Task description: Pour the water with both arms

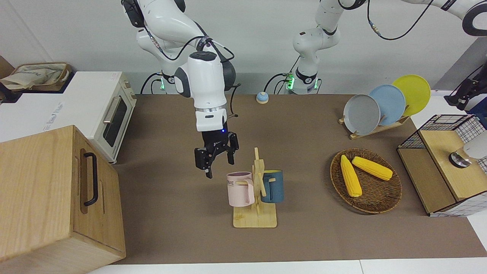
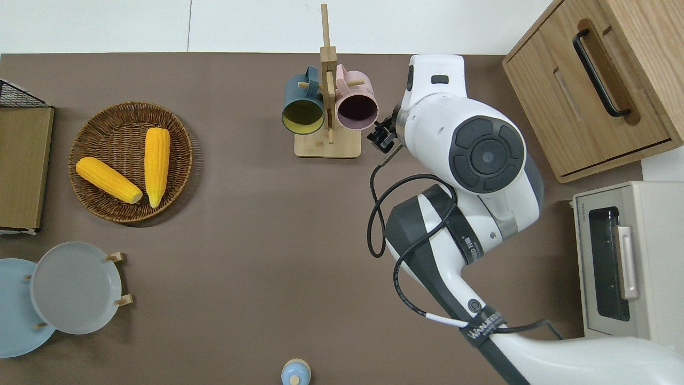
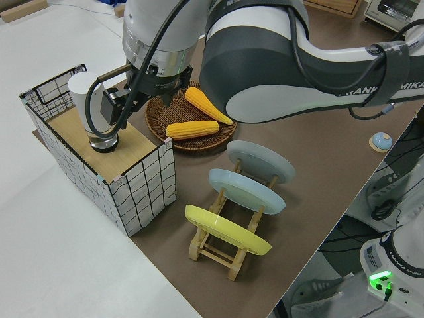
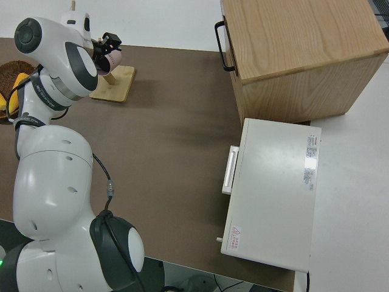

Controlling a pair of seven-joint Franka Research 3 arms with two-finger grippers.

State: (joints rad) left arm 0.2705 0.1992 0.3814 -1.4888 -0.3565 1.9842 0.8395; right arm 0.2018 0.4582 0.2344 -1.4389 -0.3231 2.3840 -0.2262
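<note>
A pink mug (image 1: 239, 190) and a dark blue mug (image 1: 273, 186) hang on a wooden mug rack (image 1: 255, 219). My right gripper (image 1: 217, 161) is open and empty, just beside the pink mug (image 2: 357, 108) toward the right arm's end of the table; it also shows in the overhead view (image 2: 380, 138). A white cup with a metal base (image 3: 89, 106) stands on the wooden shelf of a wire crate (image 1: 441, 163). My left gripper (image 3: 119, 109) is open, close beside that cup, not closed on it.
A wicker basket (image 1: 380, 205) holds two corn cobs. A rack of three plates (image 1: 380, 104) stands nearer the robots. A wooden cabinet (image 1: 45, 190) and a toaster oven (image 1: 95, 106) fill the right arm's end. A small blue bell (image 1: 261, 97) sits near the bases.
</note>
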